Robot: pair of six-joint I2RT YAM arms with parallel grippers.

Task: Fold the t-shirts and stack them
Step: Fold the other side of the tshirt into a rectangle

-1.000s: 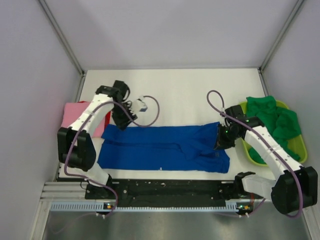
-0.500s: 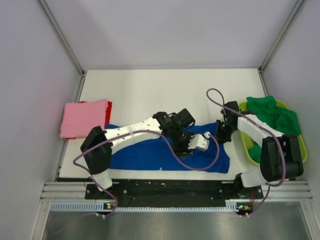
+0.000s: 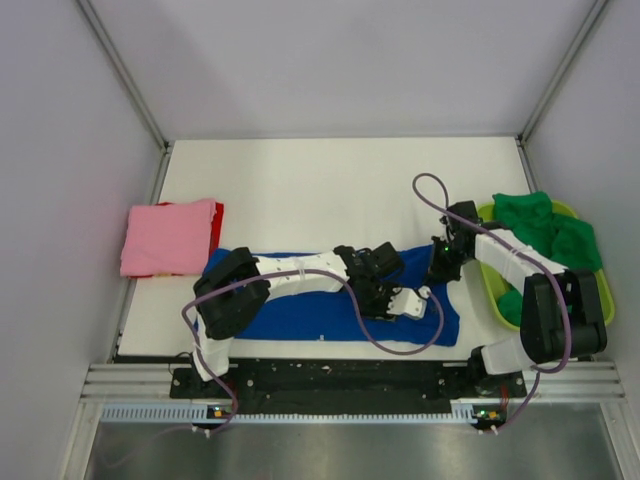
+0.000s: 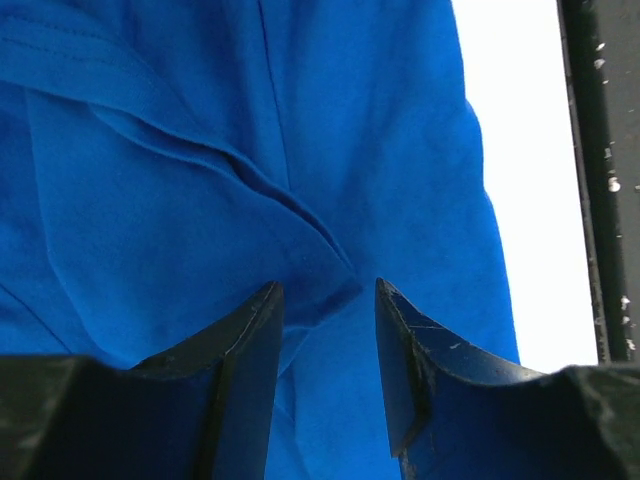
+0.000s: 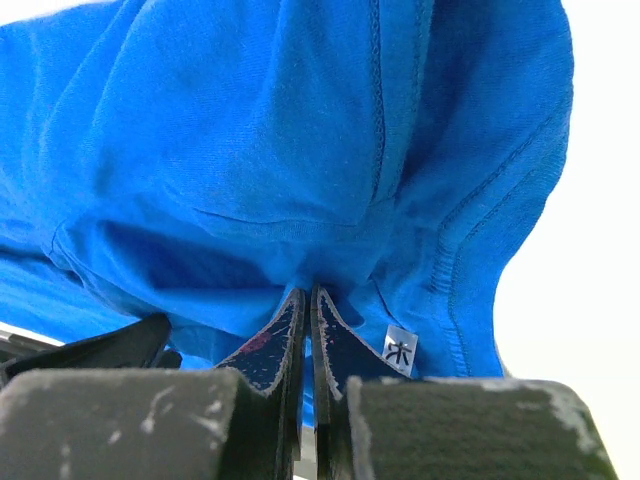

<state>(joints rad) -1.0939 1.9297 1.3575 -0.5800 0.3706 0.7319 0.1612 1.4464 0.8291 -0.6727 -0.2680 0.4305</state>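
A royal-blue t-shirt [image 3: 300,305] lies spread along the table's near edge. My left arm reaches right across it. My left gripper [image 3: 397,301] hovers low over the shirt's right part, open. In the left wrist view its fingers [image 4: 250,340] straddle a creased fold of blue cloth [image 4: 200,150] without pinching it. My right gripper [image 3: 440,268] is shut just over the shirt's right part. In the right wrist view the blue cloth [image 5: 250,150] bunches above the shut gripper [image 5: 308,295]. A folded pink t-shirt [image 3: 168,238] lies at the left. Green t-shirts [image 3: 545,235] fill the basket.
The lime-green basket [image 3: 600,290] stands at the right edge, just beside my right arm. A red cloth edge [image 3: 217,215] shows under the pink tee. White table [image 3: 330,190] stretches behind the shirt. The black rail [image 4: 600,150] runs along the near edge.
My left arm swung from beside the pink tee, across the blue shirt, to its right part. My right gripper drew back a little.
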